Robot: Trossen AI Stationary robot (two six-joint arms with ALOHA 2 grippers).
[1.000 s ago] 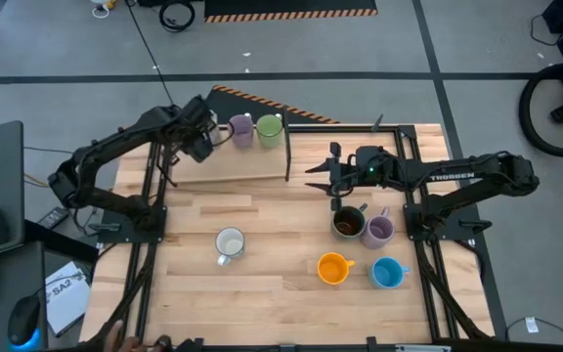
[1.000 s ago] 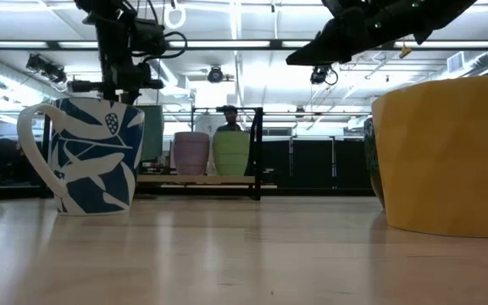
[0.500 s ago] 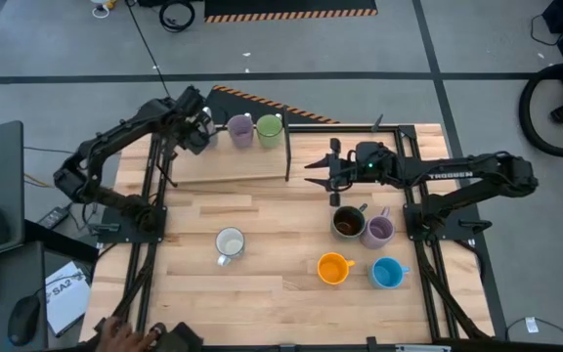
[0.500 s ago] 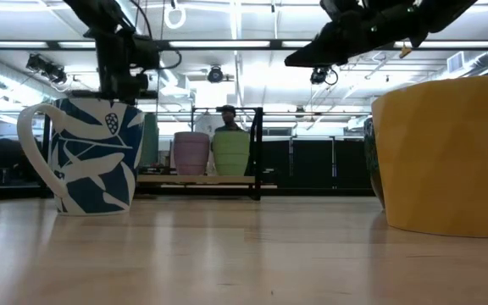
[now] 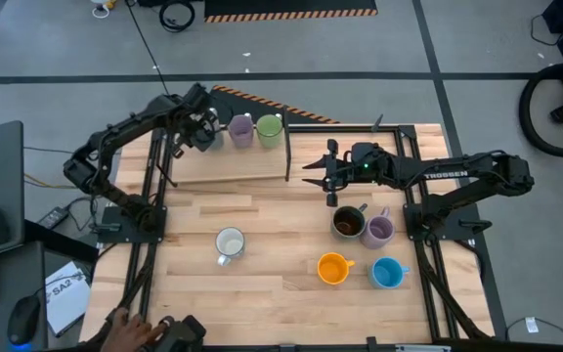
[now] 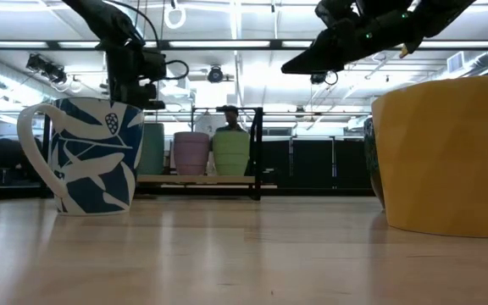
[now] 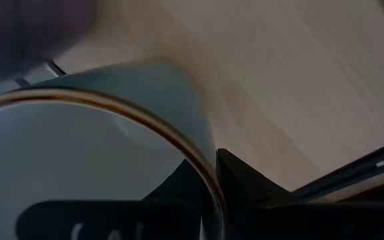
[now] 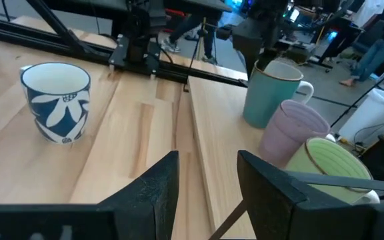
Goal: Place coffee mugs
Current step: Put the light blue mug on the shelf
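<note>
- In the high view the left gripper (image 5: 206, 134) sits at the upper left of the table (image 5: 262, 284), over the raised wooden shelf (image 5: 233, 166), its fingers pinching the rim of a teal mug (image 8: 272, 90).
- That teal mug stands on the shelf in a row just beside a lilac mug (image 5: 240, 130) and a green mug (image 5: 270, 128).
- The left wrist view shows the mug's rim (image 7: 145, 127) close up with a dark finger (image 7: 245, 183) against it.
- The right gripper (image 5: 311, 176) hangs above the middle of the table, right of the shelf, its fingers spread apart and holding nothing.
- A white mug with a blue leaf pattern (image 5: 230, 243) stands alone at lower centre-left.
- At lower right a dark brown mug (image 5: 348, 223) and a second lilac mug (image 5: 379, 230) touch; an orange mug (image 5: 332, 268) and a blue mug (image 5: 387, 273) stand below them.
- A person's hand (image 5: 125, 328) shows at the bottom left edge.
</note>
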